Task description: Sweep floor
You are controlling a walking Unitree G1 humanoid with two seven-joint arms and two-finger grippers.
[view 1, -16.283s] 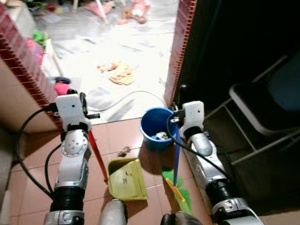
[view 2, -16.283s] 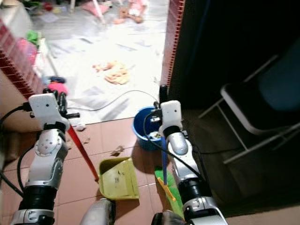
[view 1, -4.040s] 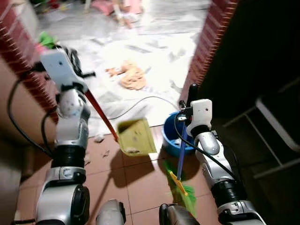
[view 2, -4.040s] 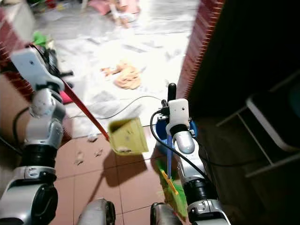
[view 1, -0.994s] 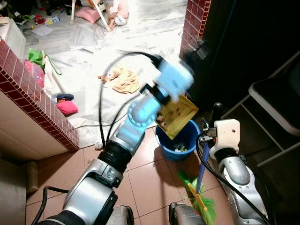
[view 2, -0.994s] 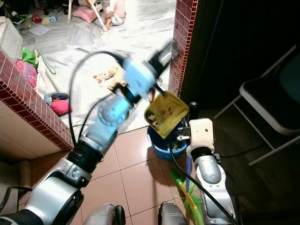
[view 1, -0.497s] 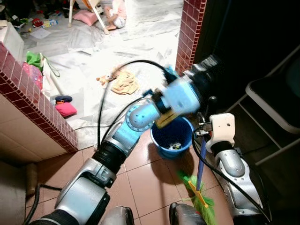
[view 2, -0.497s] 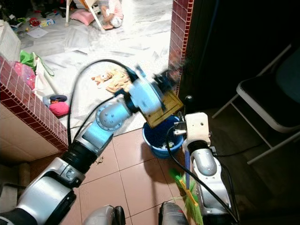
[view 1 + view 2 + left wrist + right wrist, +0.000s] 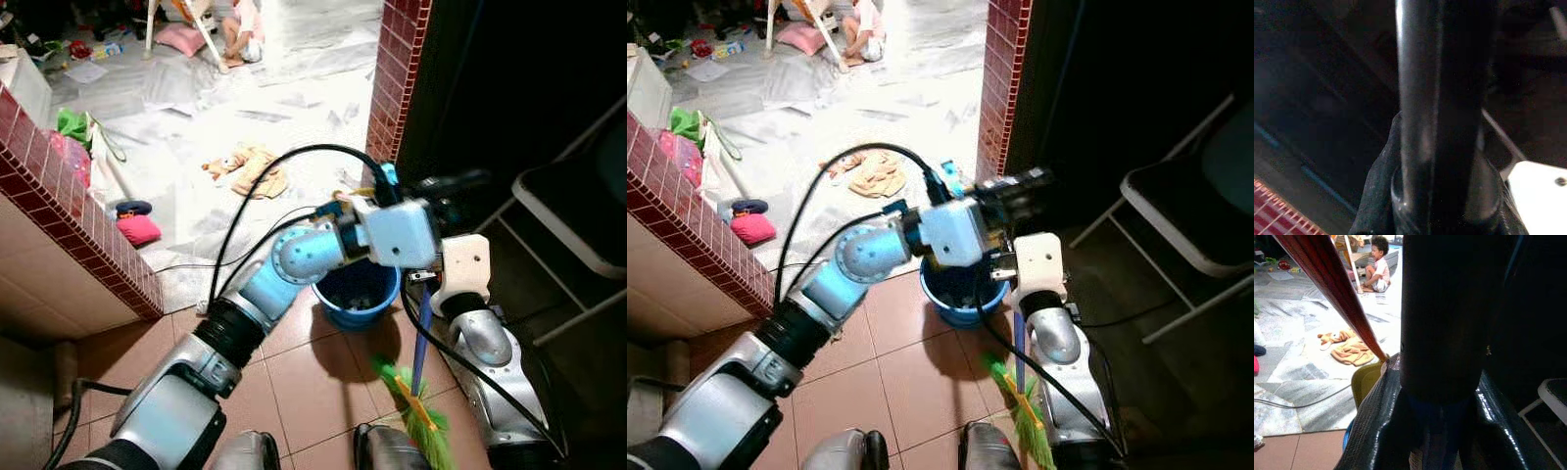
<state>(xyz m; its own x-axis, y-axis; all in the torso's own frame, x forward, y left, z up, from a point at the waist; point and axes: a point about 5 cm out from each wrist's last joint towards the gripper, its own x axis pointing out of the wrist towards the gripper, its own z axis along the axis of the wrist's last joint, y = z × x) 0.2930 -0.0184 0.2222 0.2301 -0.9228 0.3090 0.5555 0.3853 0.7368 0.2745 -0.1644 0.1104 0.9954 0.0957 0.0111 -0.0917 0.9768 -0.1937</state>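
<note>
Left gripper over blue bucket, grip unseen; dustpan tipped, spill risk; right gripper clamped on broom

Bucket left of broom (chair rightmost).

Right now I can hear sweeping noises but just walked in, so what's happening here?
The robot is emptying sweepings. Its left gripper reaches across over the blue bucket, holding the yellow dustpan by its red handle above it. The right gripper holds the broom upright beside the bucket, bristles on the tiled floor. A person sits on the floor in the bright room beyond.
</note>
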